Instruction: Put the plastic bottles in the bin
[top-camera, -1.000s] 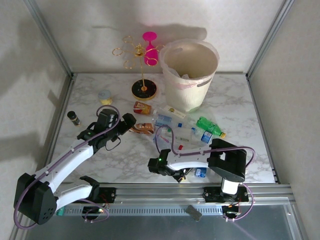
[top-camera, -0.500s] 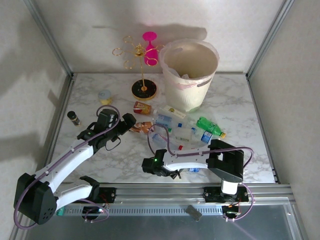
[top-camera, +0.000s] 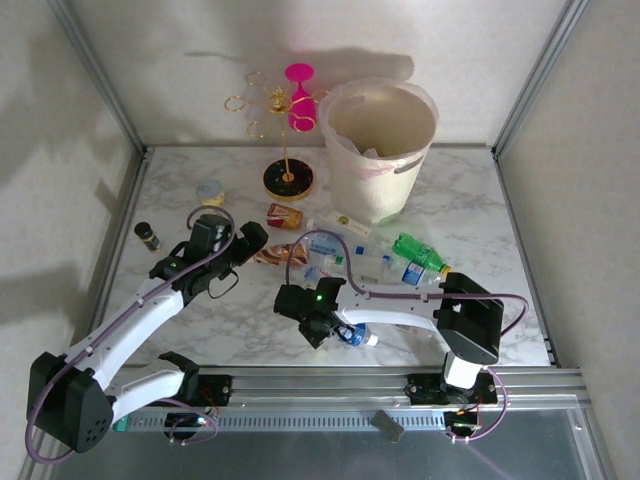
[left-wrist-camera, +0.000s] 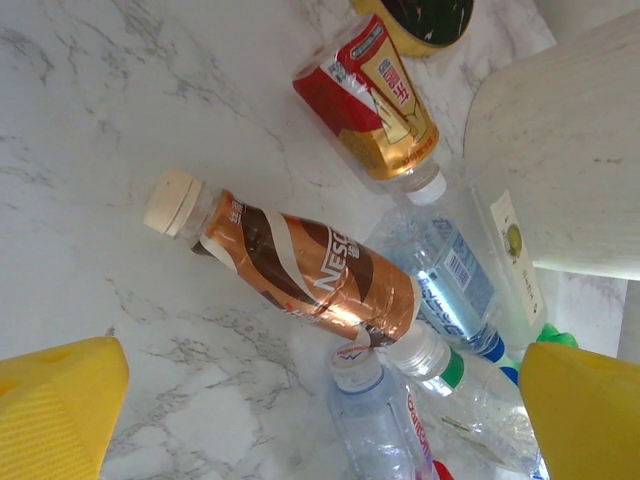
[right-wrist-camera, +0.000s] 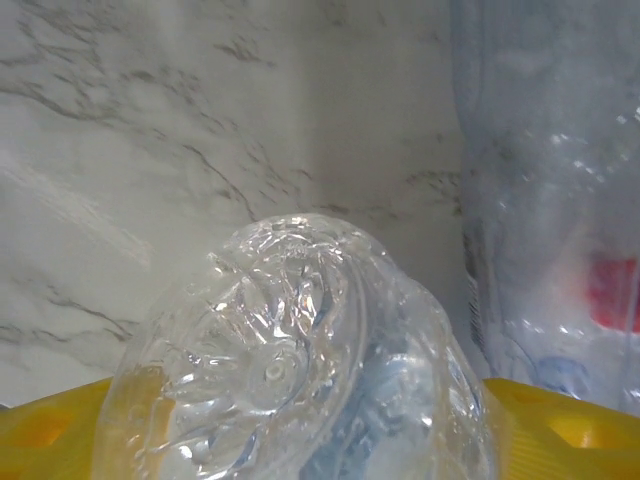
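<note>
Plastic bottles lie in a heap in front of the bin (top-camera: 380, 150), a pale cream bucket at the back. My left gripper (top-camera: 254, 249) (left-wrist-camera: 320, 440) is open just left of the heap, nothing between its yellow fingers (left-wrist-camera: 55, 405). Ahead of it lie a brown-labelled bottle (left-wrist-camera: 300, 265) (top-camera: 275, 257), a red and gold one (left-wrist-camera: 375, 95) and a clear one with a blue label (left-wrist-camera: 450, 280). My right gripper (top-camera: 335, 327) (right-wrist-camera: 300, 425) is shut on a clear bottle (right-wrist-camera: 300, 350) (top-camera: 352, 333). Its ribbed base faces the wrist camera, its white cap points right.
A green bottle (top-camera: 420, 252) lies at the heap's right end. A gold wire stand with a pink glass (top-camera: 288, 100) is left of the bin. A short yellow cup (top-camera: 209, 192) and a dark vial (top-camera: 147, 235) sit at the left. Another clear bottle (right-wrist-camera: 550, 200) lies close to my right gripper.
My right gripper has narrowed onto the clear bottle and swung left and a little away from the near edge with it. My left gripper has barely shifted.
</note>
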